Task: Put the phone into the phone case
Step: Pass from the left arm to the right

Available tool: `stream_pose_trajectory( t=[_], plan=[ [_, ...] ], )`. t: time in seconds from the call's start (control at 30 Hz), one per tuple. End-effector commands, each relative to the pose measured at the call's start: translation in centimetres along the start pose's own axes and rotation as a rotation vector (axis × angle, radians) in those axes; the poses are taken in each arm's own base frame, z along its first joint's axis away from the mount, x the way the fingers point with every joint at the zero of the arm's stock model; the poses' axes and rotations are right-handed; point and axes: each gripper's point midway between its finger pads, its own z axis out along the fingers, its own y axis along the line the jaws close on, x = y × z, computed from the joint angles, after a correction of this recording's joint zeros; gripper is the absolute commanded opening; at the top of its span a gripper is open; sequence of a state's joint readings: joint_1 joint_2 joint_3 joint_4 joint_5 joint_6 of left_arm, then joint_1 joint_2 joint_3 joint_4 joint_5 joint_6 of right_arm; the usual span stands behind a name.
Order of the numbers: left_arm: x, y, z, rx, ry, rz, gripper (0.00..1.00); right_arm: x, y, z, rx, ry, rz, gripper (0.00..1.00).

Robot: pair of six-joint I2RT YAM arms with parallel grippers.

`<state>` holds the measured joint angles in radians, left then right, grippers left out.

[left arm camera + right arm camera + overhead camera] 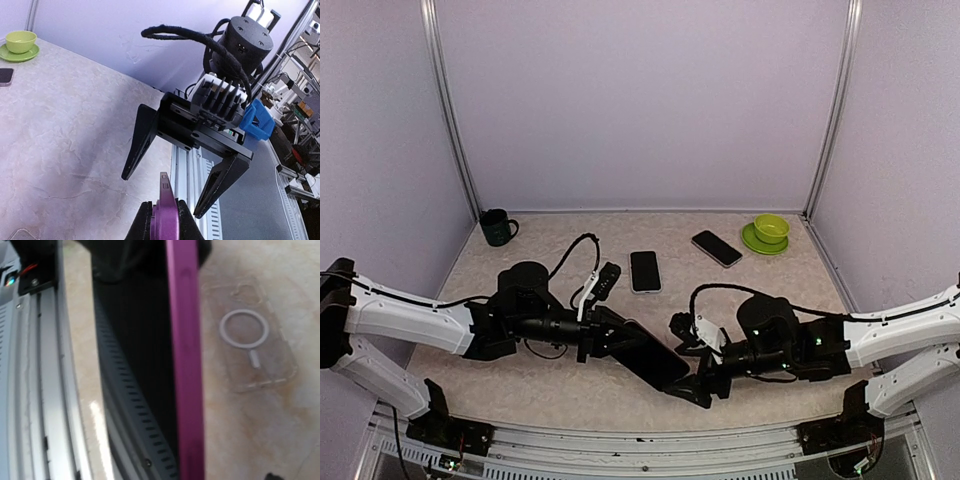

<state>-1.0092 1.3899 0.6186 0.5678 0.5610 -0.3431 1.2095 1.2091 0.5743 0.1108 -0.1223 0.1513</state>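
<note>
The phone [165, 220], purple-edged with a dark face, is held edge-on with my left gripper [164, 207] shut on it. From above, the phone [655, 362] hangs tilted over the front middle of the table, out from the left gripper [620, 340]. My right gripper [161, 196] faces it and stands open, one finger on each side of the phone's free end without touching it. In the right wrist view the phone's purple edge [185, 365] runs top to bottom. Beyond it the clear phone case [252, 340] with a white ring lies flat on the table.
Two other dark phones [645, 270] [717, 248] lie at the middle back. A green cup on a saucer [770, 232] stands at the back right and a dark mug [498, 228] at the back left. The table's metal front rail [200, 175] runs just below the grippers.
</note>
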Motion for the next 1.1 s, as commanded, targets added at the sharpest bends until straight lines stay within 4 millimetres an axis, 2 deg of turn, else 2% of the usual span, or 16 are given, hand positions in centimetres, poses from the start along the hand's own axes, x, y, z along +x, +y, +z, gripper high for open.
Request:
stream_pose_trajectory(
  t=[0.0, 0.17, 0.33, 0.43, 0.6, 0.9, 1.07],
  plan=[
    [-4.5, -0.5, -1.6, -0.016, -0.206, -0.002, 0.00, -1.1, -1.5, -0.6, 0.055, -0.068, 0.053, 0.91],
    [-5.7, 0.1, -2.8, -0.049, -0.303, -0.036, 0.00, -2.5, -2.3, -1.5, 0.053, -0.145, 0.124, 0.92],
    [-6.6, 0.2, -3.4, -0.048, -0.376, -0.070, 0.00, -5.0, -2.7, -3.3, 0.028, -0.258, 0.181, 0.93],
    [-6.9, 0.6, -3.9, -0.062, -0.428, -0.109, 0.00, -6.3, -3.6, -4.6, 0.036, -0.330, 0.235, 0.95],
    [-7.9, 0.5, -4.9, -0.043, -0.528, -0.167, 0.00, -7.0, -5.3, -6.3, 0.025, -0.424, 0.339, 0.99],
    [-8.2, 2.2, -4.1, -0.117, -0.626, -0.285, 0.00, -7.5, -5.1, -5.0, -0.059, -0.420, 0.372, 0.99],
    [-8.6, 2.3, -4.1, -0.078, -0.678, -0.325, 0.00, -7.8, -4.4, -4.2, -0.119, -0.407, 0.371, 0.99]
  ],
)
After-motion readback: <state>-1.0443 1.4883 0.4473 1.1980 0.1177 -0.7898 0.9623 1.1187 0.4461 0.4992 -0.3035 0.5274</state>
